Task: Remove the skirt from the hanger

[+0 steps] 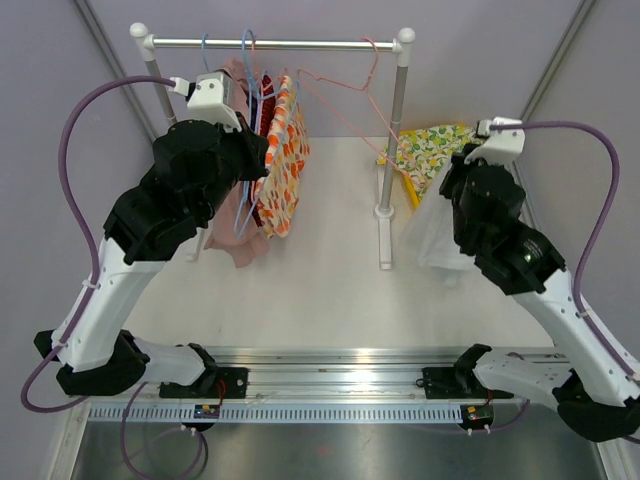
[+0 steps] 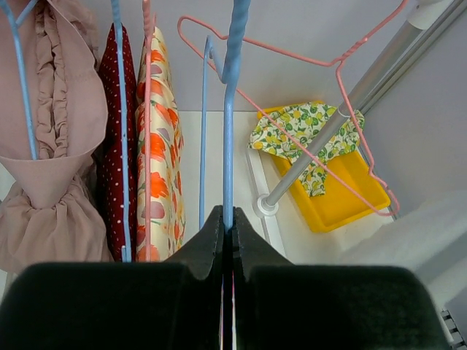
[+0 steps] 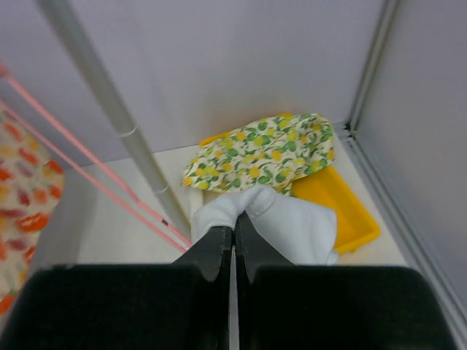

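Note:
My right gripper [image 3: 234, 232] is shut on a fold of a white skirt [image 3: 292, 226], which hangs from it beside the rack's right post and off any hanger; in the top view the skirt [image 1: 435, 235] hangs below that arm. My left gripper [image 2: 228, 219] is shut on the wire of a bare blue hanger [image 2: 228, 131] that hangs on the rail [image 1: 280, 44]. In the top view its fingers are hidden among the hanging garments.
An empty pink hanger [image 2: 292, 138] hangs at the rail's right end. An orange floral garment [image 2: 160, 146], a red dotted one [image 2: 113, 146] and a pink ruffled one [image 2: 51, 146] hang at the left. A yellow tray [image 3: 343, 211] holds a lemon-print cloth [image 3: 263, 149].

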Available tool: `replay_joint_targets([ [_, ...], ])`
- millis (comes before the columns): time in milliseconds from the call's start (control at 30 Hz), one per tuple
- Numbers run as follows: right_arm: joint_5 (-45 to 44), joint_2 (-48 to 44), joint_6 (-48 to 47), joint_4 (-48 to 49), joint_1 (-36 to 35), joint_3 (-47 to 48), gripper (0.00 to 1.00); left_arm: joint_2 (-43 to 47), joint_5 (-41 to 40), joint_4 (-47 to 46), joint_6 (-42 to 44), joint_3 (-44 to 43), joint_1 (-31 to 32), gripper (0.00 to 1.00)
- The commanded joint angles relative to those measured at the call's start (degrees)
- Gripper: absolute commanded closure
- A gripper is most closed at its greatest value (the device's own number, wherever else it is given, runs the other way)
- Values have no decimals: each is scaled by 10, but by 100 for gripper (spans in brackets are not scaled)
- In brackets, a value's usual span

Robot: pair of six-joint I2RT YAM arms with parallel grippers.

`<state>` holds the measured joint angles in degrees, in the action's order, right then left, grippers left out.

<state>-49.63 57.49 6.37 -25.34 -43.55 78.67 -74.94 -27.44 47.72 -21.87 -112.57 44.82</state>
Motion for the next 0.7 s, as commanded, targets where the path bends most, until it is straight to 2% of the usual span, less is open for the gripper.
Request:
replay_joint_targets([
  [0,64,50,-59,42,107,83,100,13,-9,-40,9,0,3,100],
  [67,103,99,-78,45,182,148,100,9,-9,-39,14,-5,3,100],
  [200,141,223,-73,36,281,275,100,-5,-6,-31,22,-24,3,100],
  [267,156,262,-67,14,306,345,100,-10,-6,-26,24,-34,3,100],
  [333,162,306,-42,11,329,369,100,-16,-5,-25,27,-39,3,100],
  [400,167,329,-30,21,341,360,100,-19,-8,-25,31,-40,3,100],
  [467,180,336,-6,34,345,313,100,-21,-9,-32,34,-35,3,100],
  [600,217,338,31,79,348,169,98,-40,-11,-45,41,-39,3,100],
  [633,229,345,40,78,349,130,88,-53,-10,-47,41,-43,4,100],
  [667,234,351,67,47,352,120,36,-60,-9,-48,41,-50,3,100],
])
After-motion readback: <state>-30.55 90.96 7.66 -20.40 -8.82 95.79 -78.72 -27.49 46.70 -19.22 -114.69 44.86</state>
